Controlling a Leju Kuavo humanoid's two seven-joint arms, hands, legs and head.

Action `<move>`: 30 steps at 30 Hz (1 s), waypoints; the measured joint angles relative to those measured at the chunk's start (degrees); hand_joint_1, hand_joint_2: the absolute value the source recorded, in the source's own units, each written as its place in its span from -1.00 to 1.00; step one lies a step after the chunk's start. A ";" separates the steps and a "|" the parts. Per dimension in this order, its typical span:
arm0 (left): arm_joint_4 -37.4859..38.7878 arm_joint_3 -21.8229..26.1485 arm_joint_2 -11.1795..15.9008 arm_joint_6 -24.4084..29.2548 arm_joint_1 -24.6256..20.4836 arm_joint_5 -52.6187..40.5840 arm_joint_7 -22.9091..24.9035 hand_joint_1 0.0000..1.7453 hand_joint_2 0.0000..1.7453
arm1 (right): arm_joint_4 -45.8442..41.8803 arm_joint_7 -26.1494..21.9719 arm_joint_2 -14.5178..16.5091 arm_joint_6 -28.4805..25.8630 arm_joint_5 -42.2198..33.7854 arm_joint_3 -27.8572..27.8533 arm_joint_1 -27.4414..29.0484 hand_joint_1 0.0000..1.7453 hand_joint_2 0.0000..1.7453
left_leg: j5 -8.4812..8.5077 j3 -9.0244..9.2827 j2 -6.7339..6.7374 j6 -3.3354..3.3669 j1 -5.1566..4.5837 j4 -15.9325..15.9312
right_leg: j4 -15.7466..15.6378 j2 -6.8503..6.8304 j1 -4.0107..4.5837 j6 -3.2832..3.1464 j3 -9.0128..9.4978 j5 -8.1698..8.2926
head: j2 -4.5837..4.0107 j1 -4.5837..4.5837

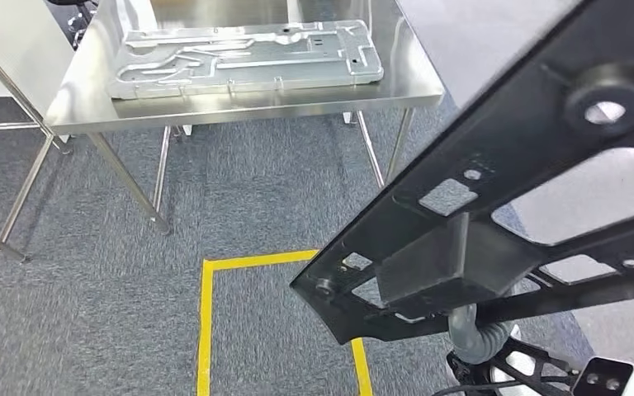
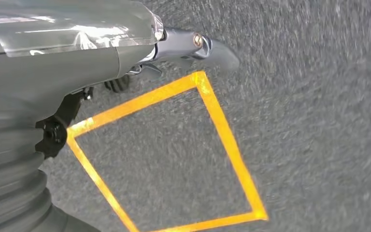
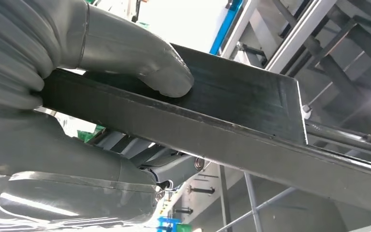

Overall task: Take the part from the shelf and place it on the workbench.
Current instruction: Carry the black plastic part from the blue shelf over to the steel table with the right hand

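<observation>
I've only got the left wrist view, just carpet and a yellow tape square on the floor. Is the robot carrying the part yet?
Observer: Yes. The right wrist view shows the right hand gripping the flat black perforated frame part, thick grey thumb pressed on its upper face.
Operator: Where's the workbench?
Observer: In the head view the stainless steel workbench stands ahead and to the left, beyond the yellow tape square on the carpet.
Operator: Is the bench top free?
Observer: Not fully. A large silver stamped metal panel lies flat on it, covering most of the visible top.
Operator: And the left hand?
Observer: Your view has it: the left hand holds nothing, hanging over the carpet.
</observation>
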 joint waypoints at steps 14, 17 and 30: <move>0.00 -0.01 -0.14 -0.01 -0.13 0.06 -0.18 -1.00 1.00 | -0.30 -0.01 0.04 -0.10 0.42 -0.05 1.07 1.00 1.00 | -5.07 7.13 -0.15 -1.33 0.10 -0.35 | 0.37 -0.55 0.04 -0.92 -7.40 5.58 | 0.00 0.03; 0.00 -0.01 -0.21 -0.01 -0.32 0.03 -0.19 -1.00 1.00 | -0.63 -0.03 0.22 -0.10 0.51 -0.09 1.14 1.00 1.00 | -5.39 4.53 -0.13 -1.98 0.29 5.31 | -0.45 -0.45 -0.21 -1.92 -5.57 5.00 | 0.00 0.03; 0.00 -0.01 -0.16 -0.07 0.09 -0.01 -0.23 -1.00 1.00 | -0.73 -0.01 0.44 -0.27 0.57 -0.11 1.51 1.00 1.00 | 0.46 -0.49 -0.13 -0.02 -0.14 0.49 | -0.15 0.07 0.10 -0.29 0.48 0.26 | 0.00 0.03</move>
